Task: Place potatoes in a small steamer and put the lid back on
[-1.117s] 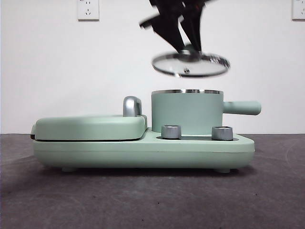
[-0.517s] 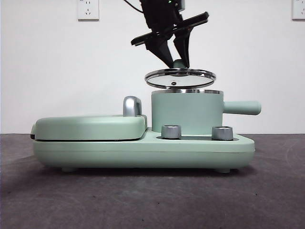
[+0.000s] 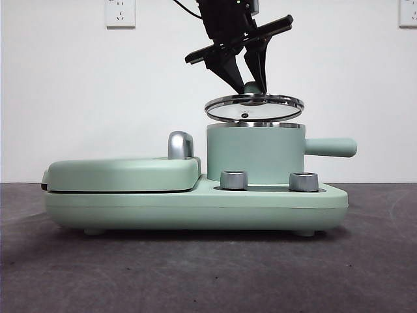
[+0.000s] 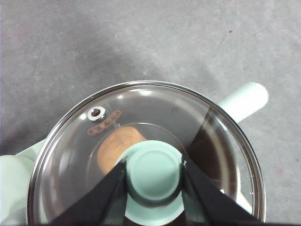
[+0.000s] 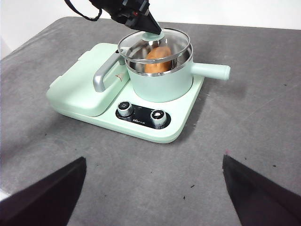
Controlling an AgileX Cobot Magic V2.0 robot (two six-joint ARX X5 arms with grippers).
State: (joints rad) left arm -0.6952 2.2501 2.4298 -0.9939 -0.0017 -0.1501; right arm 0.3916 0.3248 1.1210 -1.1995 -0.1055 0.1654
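- The potato [image 5: 157, 58] is seen lying inside the small steamer [image 3: 255, 154].
- The lid [image 3: 254, 107] is held just above the steamer's rim, slightly tilted, not seated.
- The lid's knob [image 4: 154, 175] is pinched by the left tool [image 3: 251, 83], reaching down from above.
- The right tool [image 5: 150, 190] is held spread, well apart over the table [image 5: 244, 141].

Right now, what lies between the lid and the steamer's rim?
Only a thin open gap: the front view shows the lid, held by the left end effector, hovering above the small steamer.

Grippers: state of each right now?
Left gripper: shut on the lid knob, holding it just above the pot.
Right gripper: open, holding nothing, back from the cooker.
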